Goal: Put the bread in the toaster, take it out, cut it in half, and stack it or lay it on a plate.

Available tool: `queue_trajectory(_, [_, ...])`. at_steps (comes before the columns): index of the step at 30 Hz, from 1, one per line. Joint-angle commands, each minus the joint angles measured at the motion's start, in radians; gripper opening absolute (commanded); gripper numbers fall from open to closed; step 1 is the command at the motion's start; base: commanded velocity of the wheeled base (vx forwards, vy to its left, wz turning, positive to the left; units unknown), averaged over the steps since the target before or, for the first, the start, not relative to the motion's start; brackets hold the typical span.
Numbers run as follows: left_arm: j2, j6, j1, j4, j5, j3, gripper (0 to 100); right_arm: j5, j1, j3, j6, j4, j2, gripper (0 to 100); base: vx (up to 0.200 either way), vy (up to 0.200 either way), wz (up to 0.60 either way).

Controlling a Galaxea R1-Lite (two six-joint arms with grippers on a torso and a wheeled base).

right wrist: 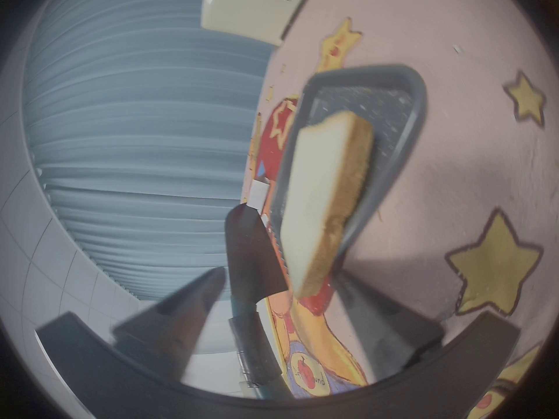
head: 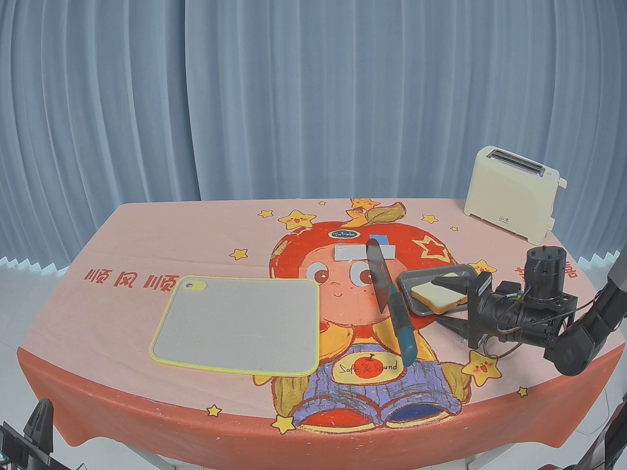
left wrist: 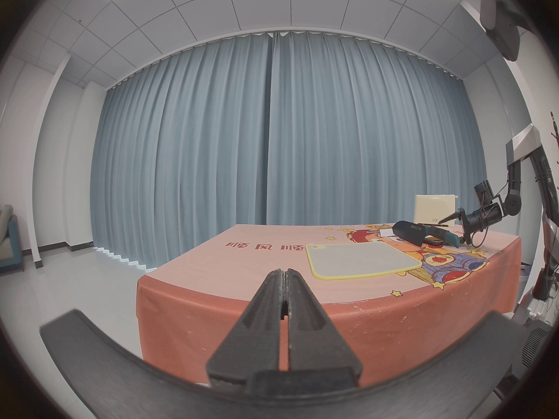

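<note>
Tablecloth (head: 163, 243) carries red characters; toaster (head: 513, 197) side label too small.

Tablecloth (head: 163, 243) bears red characters (plus small cartoon labels); toaster (head: 513, 194) carries a small mark.

Table (head: 163, 243): cutting board (head: 238, 324) L, knife (head: 390, 301) mid, gray tray (head: 424, 271) + toaster (head: 513, 194) R.
</note>
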Motion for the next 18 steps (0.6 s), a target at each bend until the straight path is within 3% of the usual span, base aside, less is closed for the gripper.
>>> queue_trajectory(1, [-0.004, 0.0, 0.001, 0.0, 0.001, 0.018, 0, 0.001, 0.002, 0.006, 0.016, 0.01, 0.008, 0, 0.0, 0.0, 0.0])
queue_trajectory(7, [-0.004, 0.0, 0.0, 0.0, 0.001, 0.018, 0, -0.001, 0.006, -0.02, 0.014, 0.165, -0.007, 0, 0.0, 0.0, 0.0])
queue_trajectory(18, [-0.004, 0.0, 0.0, 0.0, 0.001, 0.018, 0, -0.01, 0.006, -0.023, 0.014, 0.169, -0.043, 0, 0.0, 0.0, 0.0])
